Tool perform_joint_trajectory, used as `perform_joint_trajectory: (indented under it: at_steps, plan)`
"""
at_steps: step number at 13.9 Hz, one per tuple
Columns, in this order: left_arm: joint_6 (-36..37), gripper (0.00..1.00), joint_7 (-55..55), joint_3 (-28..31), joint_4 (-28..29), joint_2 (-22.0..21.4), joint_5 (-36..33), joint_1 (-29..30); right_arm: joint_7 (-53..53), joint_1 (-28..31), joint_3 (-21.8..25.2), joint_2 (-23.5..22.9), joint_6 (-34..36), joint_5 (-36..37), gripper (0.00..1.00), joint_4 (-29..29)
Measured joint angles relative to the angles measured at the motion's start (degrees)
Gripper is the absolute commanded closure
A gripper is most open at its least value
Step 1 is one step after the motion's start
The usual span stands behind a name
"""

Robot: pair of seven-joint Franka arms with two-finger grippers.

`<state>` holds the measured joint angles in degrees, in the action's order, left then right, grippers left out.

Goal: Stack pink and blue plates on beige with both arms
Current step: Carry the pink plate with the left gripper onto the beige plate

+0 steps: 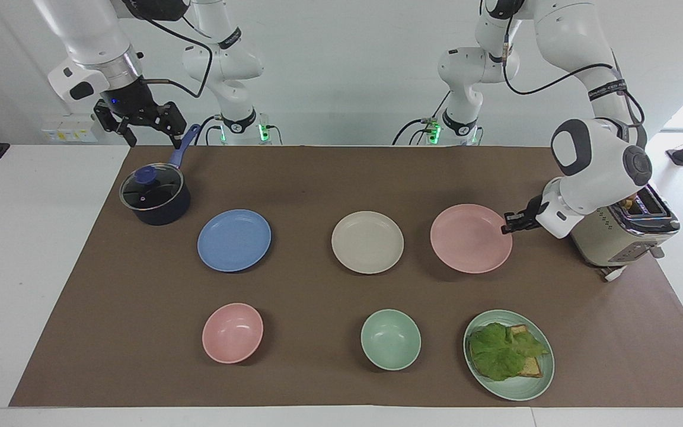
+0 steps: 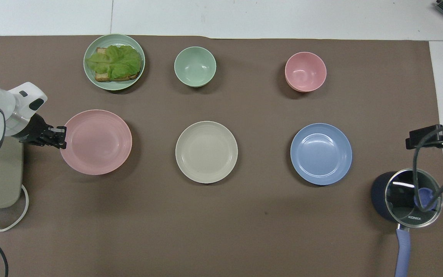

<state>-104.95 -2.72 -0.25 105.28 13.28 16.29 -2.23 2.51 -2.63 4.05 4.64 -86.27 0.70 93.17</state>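
Now we carry the pink plate

We have the left claw (image 1: pixel 506 228) clamped tight on the rim of the pink plate (image 1: pixel 470 238), which hangs lifted above the surface (image 1: pixel 318 178) between the beige plate (image 1: pixel 367 242) and the toaster (image 1: pixel 620 234). The beige plate lies mid-surface, with the blue plate (image 1: pixel 234 240) beside it toward the right arm's end. Our right claw (image 1: pixel 140 121) waits, fingers spread wide and empty, over the pot (image 1: pixel 155 196).

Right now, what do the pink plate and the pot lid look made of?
Pink plate: probably matte plastic or a fibre composite; it is an even pastel with soft sheen and faint moulded rings. Pot lid: looks like clear glass in a shiny metal rim, with reflections across it and a blue knob on top.
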Motion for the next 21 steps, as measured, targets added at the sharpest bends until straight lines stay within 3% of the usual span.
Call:
perform_joint_trajectory:
  at_steps: [3,11,20,21]
  plan:
    - [-0.89,1.0,3.05,-1.89,-0.03,-0.05,1.76,-3.95,0.0,0.0,0.0,0.0,0.0,0.0,0.0,0.0]
    - [-11.9,1.0,15.54,-2.24,1.88,0.28,3.83,-19.18,0.0,0.0,0.0,0.0,0.0,0.0,0.0,0.0]
    - [-16.05,1.0,15.76,-1.73,6.08,0.55,4.35,-21.27,0.0,0.0,0.0,0.0,0.0,0.0,0.0,0.0]
    - [-16.82,0.8,15.76,-1.74,6.17,0.57,4.35,-21.28,0.0,0.0,0.0,0.0,0.0,0.0,0.0,0.0]
